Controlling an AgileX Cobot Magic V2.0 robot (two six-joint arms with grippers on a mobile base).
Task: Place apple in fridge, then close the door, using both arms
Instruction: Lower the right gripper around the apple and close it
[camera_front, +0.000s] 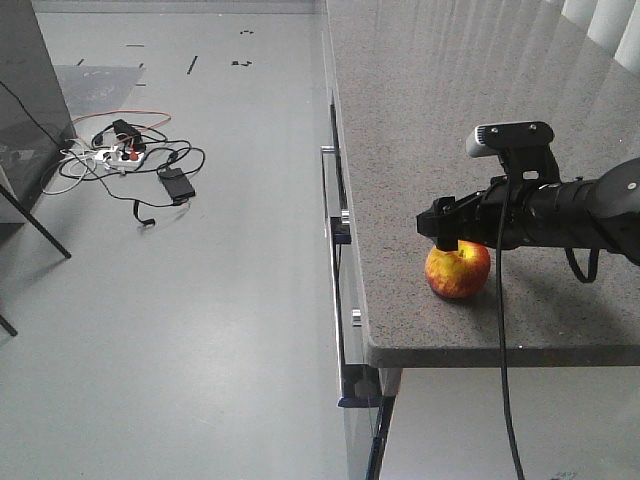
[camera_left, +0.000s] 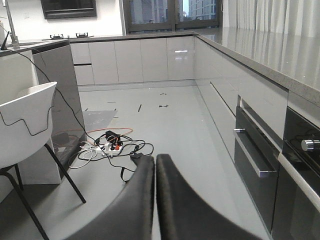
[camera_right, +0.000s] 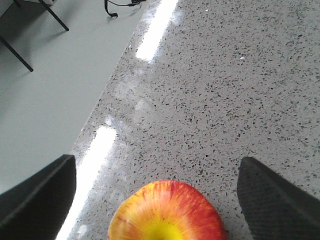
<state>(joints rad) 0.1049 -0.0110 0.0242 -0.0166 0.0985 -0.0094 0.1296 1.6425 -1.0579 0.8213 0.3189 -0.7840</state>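
1 apple sits on the speckled grey table. It is close to the near edge and not far from the left edge. The apple is red with yellow on it.

The right arm reaches in from the right, low over the table. The right gripper is wide open. Its fingers stand far apart, 1 on each side of the apple, and in the wrist view they do not touch it. From the front, they hang just over the top of the apple.

The left gripper is high over the floor, beside the cupboards. Its 2 fingers are pressed together with nothing between them.

A tangle of cables lies on the floor. A white chair stands near it.
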